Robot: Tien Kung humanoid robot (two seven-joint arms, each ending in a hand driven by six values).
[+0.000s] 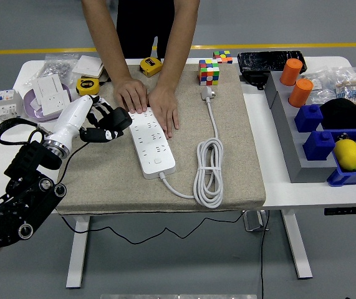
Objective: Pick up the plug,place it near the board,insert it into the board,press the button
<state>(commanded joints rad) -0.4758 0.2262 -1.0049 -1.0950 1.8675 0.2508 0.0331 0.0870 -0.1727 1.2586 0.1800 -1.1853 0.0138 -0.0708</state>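
Observation:
A white power strip [151, 142] lies lengthwise on the beige mat [240, 162], with its button [158, 161] at the near end. Its white cable is coiled [207, 169] to the right and runs up to the plug [207, 93], which lies loose on the mat near the far edge. A person's two hands [164, 109] press flat on the strip's far end. My left hand [107, 121], black fingers closed around a black plug with a black cable, hovers just left of the strip's far end, close to the person's hand [131, 96]. My right arm does not show.
A colour cube [209, 72] stands just beyond the white plug. Two yellow tape measures [88, 86] and a purple tray with a white socket [50, 96] sit at the far left. Orange cylinders [292, 71], blue bins [321, 144] and a lemon [347, 154] fill the right side.

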